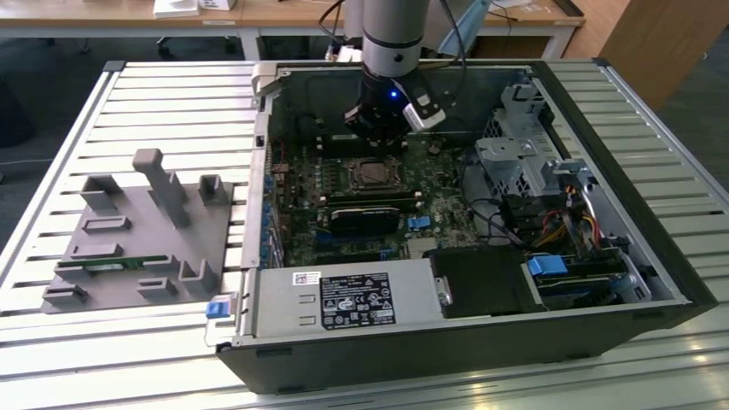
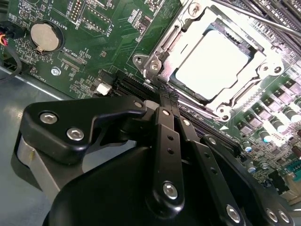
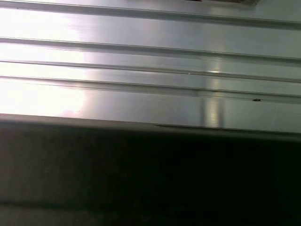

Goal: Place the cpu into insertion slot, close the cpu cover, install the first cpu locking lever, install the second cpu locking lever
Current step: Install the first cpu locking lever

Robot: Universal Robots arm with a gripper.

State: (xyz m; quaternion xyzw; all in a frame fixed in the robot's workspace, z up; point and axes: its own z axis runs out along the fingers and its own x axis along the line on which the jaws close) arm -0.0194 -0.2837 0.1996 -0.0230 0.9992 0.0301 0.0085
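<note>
The cpu (image 2: 211, 61) lies flat in the insertion slot (image 1: 371, 174), its silver top bright under the light. The cpu cover (image 2: 186, 30), a silvery frame, lies down around it with the chip showing through its window. A thin metal lever rod (image 2: 263, 20) runs along the cover's far side. My gripper (image 2: 167, 96) hovers just off the cover's near corner, its black fingers (image 2: 164, 120) pressed together with nothing visible between them. In the exterior view, my gripper (image 1: 376, 137) hangs inside the open computer case, just behind the socket.
A black graphics card (image 1: 364, 218) sits in front of the socket, and a power supply (image 1: 341, 299) fills the case's near corner. A drive cage (image 1: 513, 154) and cables stand on the exterior view's right. A grey fixture (image 1: 142, 231) rests outside the case. A coin battery (image 2: 44, 36) is on the board.
</note>
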